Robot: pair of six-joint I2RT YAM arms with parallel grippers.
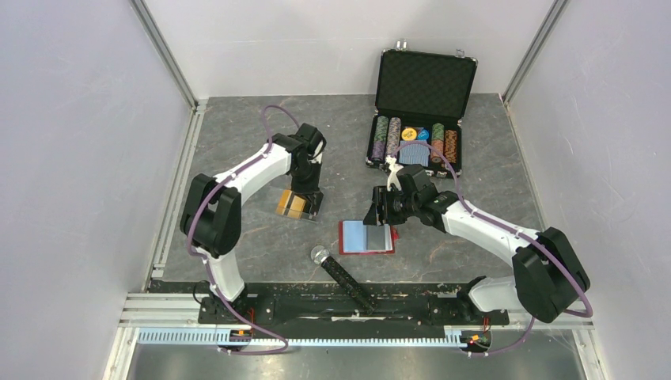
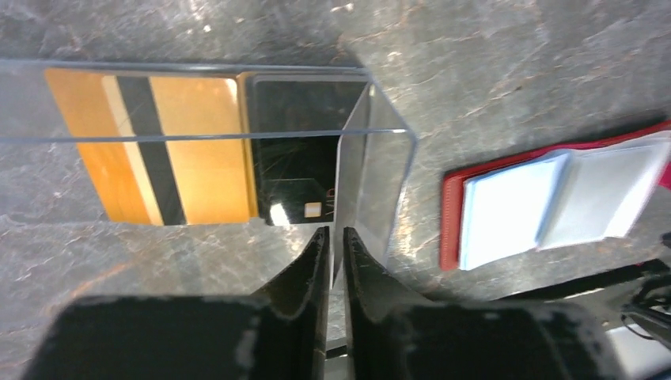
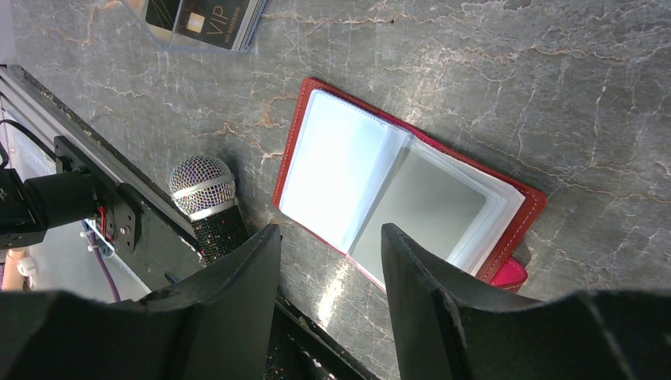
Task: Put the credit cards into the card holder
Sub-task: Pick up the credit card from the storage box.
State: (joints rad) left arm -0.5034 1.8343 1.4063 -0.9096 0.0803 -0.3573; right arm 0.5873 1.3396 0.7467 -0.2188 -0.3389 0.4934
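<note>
The credit cards, one orange-gold (image 2: 182, 150) and one black (image 2: 297, 166), lie inside a clear plastic case (image 2: 372, 182); in the top view they (image 1: 290, 204) are left of centre. My left gripper (image 2: 336, 233) is shut on the case's thin raised clear flap, at the end next to the black card. The card holder (image 1: 366, 237), red with blue-grey sleeves, lies open on the table and also shows in the left wrist view (image 2: 546, 198). My right gripper (image 3: 328, 233) is open and empty, above the holder. The black card (image 3: 202, 16) shows at the top of the right wrist view.
An open black poker-chip case (image 1: 419, 119) with chips and a blue deck stands at the back right. A microphone (image 1: 340, 273) lies in front of the holder, its mesh head (image 3: 202, 186) beside the holder's corner. A black rail (image 1: 332, 305) runs along the near edge.
</note>
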